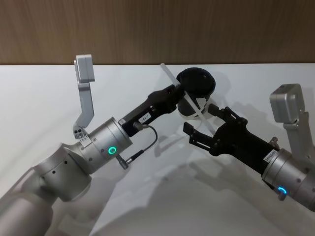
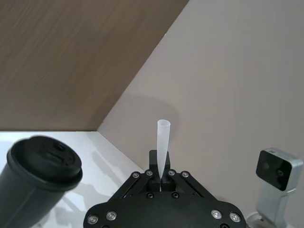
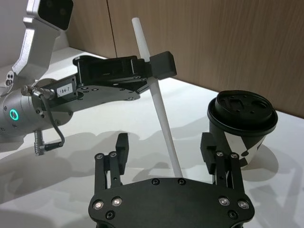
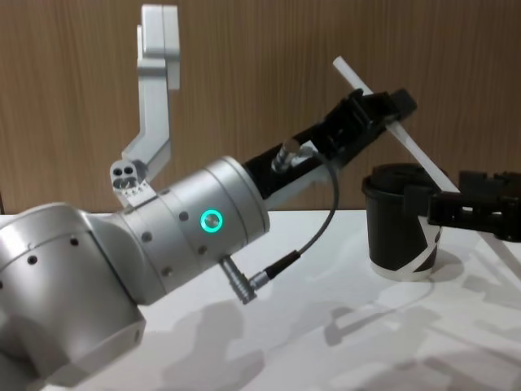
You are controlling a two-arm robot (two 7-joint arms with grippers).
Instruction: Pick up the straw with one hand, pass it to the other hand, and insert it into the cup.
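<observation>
Left end effector [image 1: 175, 92] is clamped on the upper part of the straw [image 1: 196, 111], holding it tilted in the air just beside the cup [image 1: 197, 82]. Right end effector [image 3: 165, 141] has its fingers apart, 1 on each side of the straw's lower part, not touching it.

Risk: if the left lets go, the straw drops to the bench [image 1: 49, 98]. An off-centre insertion could bend the straw or knock the cup.

The cup stands upright with its lid on. Nothing is inserted, and its contents are hidden.
</observation>
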